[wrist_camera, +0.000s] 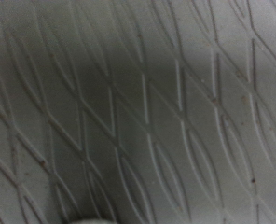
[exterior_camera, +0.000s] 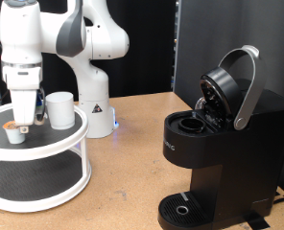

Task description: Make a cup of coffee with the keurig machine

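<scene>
The keurig machine (exterior_camera: pixel 219 144) stands at the exterior view's right on the wooden bench (exterior_camera: pixel 132 163) with its lid raised and its chamber showing no pod that I can make out, its drip tray bare, while the cup (exterior_camera: pixel 59 109) sits on the top tier of a white round stand (exterior_camera: pixel 36 158) at the left, so by my reading nearly all of the job remains. The tool (exterior_camera: pixel 22 123) hangs low over that tier just beside the cup and above a small white pod (exterior_camera: pixel 16 133) (brown-topped), but its fingertips blur into the pod, so whether it is gripping cannot be told, and the wrist view shows only dim diamond-patterned mesh with perhaps a pale sliver at its edge.
</scene>
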You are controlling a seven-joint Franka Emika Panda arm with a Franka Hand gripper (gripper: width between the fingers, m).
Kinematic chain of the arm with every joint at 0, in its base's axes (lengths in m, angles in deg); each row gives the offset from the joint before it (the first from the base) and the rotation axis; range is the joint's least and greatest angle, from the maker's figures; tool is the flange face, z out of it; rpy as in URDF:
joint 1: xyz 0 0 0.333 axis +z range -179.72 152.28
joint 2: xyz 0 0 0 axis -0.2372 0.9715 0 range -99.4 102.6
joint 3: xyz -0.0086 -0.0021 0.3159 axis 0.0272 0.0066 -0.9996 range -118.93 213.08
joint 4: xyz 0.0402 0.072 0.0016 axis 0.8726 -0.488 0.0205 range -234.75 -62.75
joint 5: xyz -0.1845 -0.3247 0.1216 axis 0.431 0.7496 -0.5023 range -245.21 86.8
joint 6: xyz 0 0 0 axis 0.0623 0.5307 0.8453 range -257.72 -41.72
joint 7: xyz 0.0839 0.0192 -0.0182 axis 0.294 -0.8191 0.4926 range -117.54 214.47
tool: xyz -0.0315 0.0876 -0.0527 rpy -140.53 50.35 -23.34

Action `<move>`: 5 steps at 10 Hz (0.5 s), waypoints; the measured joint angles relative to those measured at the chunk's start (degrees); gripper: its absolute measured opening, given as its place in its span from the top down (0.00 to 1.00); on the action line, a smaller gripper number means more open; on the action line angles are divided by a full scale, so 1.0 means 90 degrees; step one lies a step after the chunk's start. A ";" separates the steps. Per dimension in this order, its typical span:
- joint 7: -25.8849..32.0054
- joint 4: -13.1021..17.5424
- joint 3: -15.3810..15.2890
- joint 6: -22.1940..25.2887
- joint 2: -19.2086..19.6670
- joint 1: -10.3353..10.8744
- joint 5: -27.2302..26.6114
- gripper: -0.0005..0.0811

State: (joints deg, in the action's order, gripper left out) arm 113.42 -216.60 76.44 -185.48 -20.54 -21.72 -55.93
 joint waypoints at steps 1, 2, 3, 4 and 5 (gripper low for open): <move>-0.0007 0.0000 -0.0003 0.0000 0.0000 0.0000 0.0000 0.51; -0.0013 -0.0002 -0.0004 0.0000 0.0000 0.0000 0.0004 0.68; -0.0014 -0.0003 -0.0005 -0.0001 0.0000 0.0000 0.0006 0.68; -0.0018 -0.0004 -0.0005 -0.0003 0.0000 0.0000 0.0006 0.91; -0.0026 -0.0004 -0.0007 -0.0005 0.0000 0.0000 0.0007 0.97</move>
State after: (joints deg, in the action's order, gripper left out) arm 113.18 -216.64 76.38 -185.53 -20.54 -21.72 -55.86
